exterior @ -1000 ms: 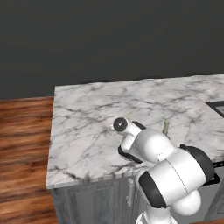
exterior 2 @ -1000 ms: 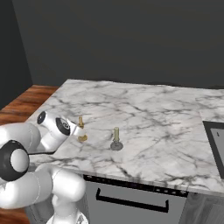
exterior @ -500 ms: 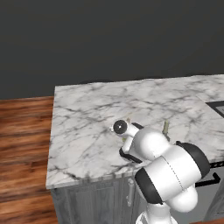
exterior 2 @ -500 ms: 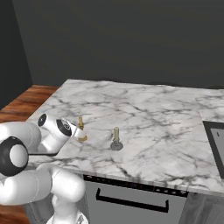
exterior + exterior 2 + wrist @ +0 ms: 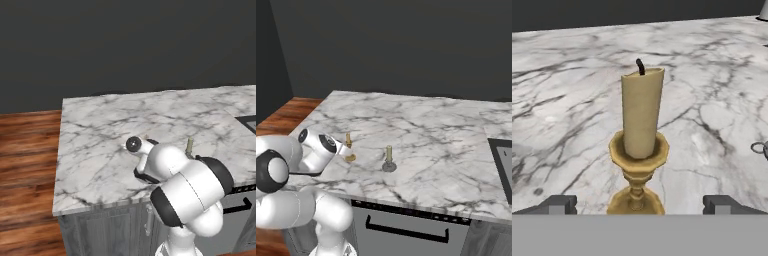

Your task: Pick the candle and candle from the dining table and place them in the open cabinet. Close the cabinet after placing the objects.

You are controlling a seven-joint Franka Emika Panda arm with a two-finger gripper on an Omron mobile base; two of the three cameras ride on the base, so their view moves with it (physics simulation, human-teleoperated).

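A pale yellow candle in a gold candlestick (image 5: pixel 639 150) stands upright on the white marble dining table (image 5: pixel 562 75), near its front left corner (image 5: pixel 349 148). My gripper (image 5: pixel 641 205) is open and low over the table. Its fingertips (image 5: pixel 559 204) flank the candlestick's foot, well apart from it. In the right base view the gripper (image 5: pixel 343 148) reaches in from the candle's left. The stubby olive candle on a grey base (image 5: pixel 388 159) stands a short way to the right, also seen behind my arm (image 5: pixel 189 145). The cabinet is out of view.
A grey sink with a dark rim is set into the marble at the far right. Below the table's front edge runs a grey panel with a dark bar handle (image 5: pixel 406 230). Wood floor (image 5: pixel 25 150) lies to the left. A dark wall rises behind.
My arm's elbow has shifted a little while the hand has stayed close to the gold candlestick. Both candles stand where they were.
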